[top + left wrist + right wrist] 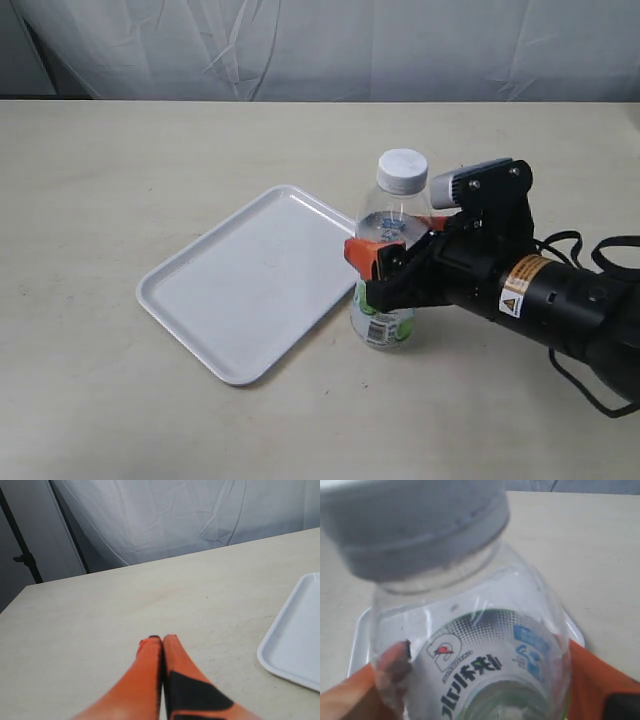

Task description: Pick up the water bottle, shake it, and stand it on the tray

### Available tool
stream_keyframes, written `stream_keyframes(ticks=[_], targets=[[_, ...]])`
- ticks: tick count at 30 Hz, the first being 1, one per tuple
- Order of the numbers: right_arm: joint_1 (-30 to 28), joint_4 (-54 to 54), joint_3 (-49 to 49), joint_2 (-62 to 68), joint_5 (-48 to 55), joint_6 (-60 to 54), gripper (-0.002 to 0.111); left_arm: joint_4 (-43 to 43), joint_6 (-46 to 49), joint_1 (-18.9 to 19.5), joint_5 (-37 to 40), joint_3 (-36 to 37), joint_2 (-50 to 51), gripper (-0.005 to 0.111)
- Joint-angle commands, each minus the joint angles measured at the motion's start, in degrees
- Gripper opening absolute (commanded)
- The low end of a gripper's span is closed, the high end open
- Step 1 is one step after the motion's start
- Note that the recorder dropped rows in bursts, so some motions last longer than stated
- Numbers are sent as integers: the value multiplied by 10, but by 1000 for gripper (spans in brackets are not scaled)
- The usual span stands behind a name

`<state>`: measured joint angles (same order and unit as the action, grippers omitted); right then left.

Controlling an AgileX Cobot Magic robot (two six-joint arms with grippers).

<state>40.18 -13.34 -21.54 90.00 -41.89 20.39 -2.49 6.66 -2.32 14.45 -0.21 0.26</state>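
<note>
Right gripper clamped around upright water bottle, on table just beside tray; left gripper pressed closed.

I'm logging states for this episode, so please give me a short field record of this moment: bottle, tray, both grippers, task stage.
water bottle: upright, white cap on, beside the tray's near edge, not on the tray
tray: white, flat on the table, nothing on it
right gripper: closed on the bottle's middle from both sides
left gripper: shut, holding nothing, above bare table
task stage: bottle gripped; not yet standing on the tray
</note>
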Motion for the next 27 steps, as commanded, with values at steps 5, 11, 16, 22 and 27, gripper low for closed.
stream_keyframes(ticks=[5,11,16,22,27], targets=[[4,-100,-5,-58,151,184,-1,0,-2,0,-8,2,-3,0],[19,-63,-60,-238,484,209,-1,-1,-2,0,-8,2,-3,0],[60,-16,-82,-321,480,61,-1,-1,-2,0,-8,2,-3,0],[73,99,-131,-369,513,2,-1,-1,-2,0,-8,2,-3,0],[17,21,-132,-373,513,102,-1,-1,-2,0,-8,2,-3,0]])
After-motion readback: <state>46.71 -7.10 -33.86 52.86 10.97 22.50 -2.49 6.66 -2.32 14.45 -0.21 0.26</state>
